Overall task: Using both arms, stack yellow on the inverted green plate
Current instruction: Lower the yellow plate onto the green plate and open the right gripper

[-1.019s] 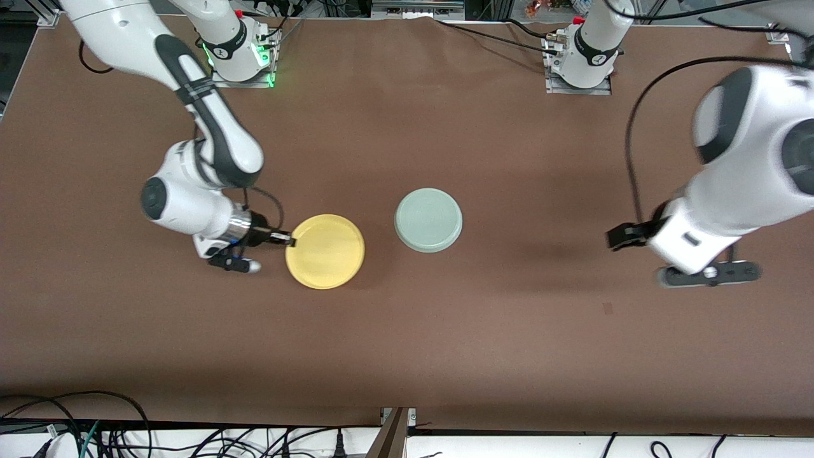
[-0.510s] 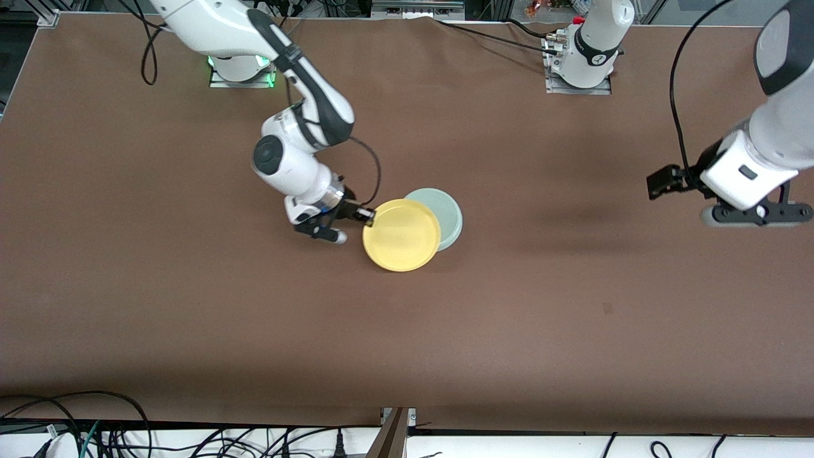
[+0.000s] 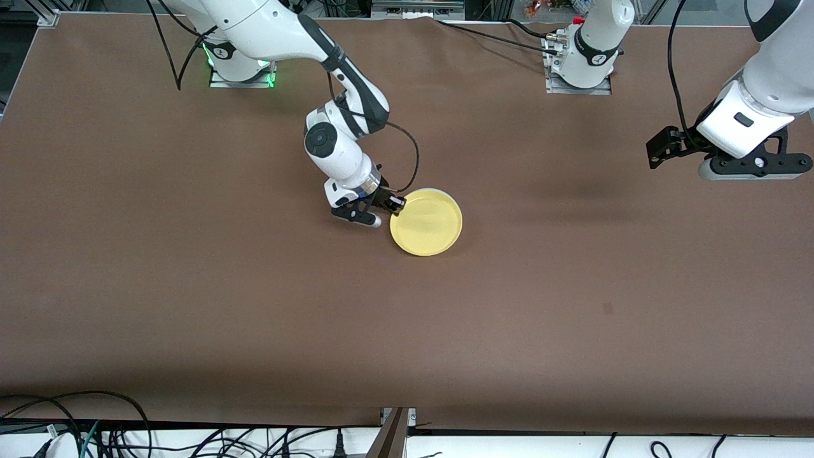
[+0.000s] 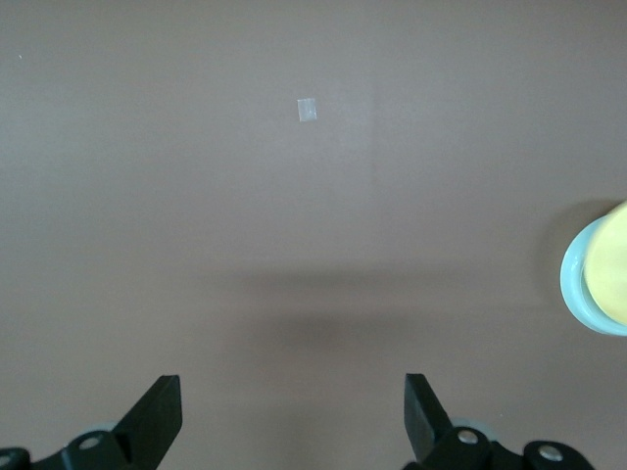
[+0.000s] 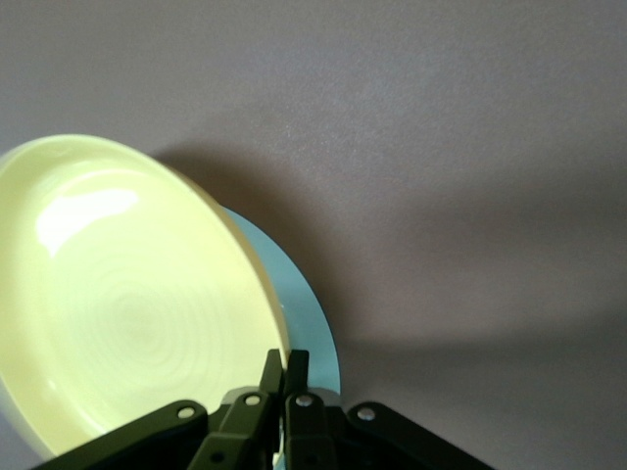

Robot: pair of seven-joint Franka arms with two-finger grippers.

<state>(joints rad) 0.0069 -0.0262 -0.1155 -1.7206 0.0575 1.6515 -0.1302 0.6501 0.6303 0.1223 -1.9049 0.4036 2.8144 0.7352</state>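
My right gripper (image 3: 397, 203) is shut on the rim of the yellow plate (image 3: 427, 222). It holds the plate, slightly tilted, right over the inverted green plate. In the front view the yellow plate hides almost all of the green plate. In the right wrist view the fingers (image 5: 284, 362) pinch the yellow rim (image 5: 127, 294), and an arc of the green plate (image 5: 309, 313) shows beneath. I cannot tell whether the plates touch. My left gripper (image 3: 658, 151) hangs open and empty over bare table at the left arm's end. Its wrist view (image 4: 294, 392) shows both plates' edges: yellow (image 4: 612, 269), green (image 4: 571, 284).
The brown table (image 3: 191, 318) carries a small pale tape patch (image 4: 308, 109) and a small dark mark (image 3: 607, 308). The arm bases (image 3: 577, 63) stand along the edge farthest from the front camera. Cables lie along the nearest edge (image 3: 127, 432).
My right gripper has carried the yellow plate from the right arm's end of the table over onto the green plate. My left arm has lifted and drawn back toward its base.
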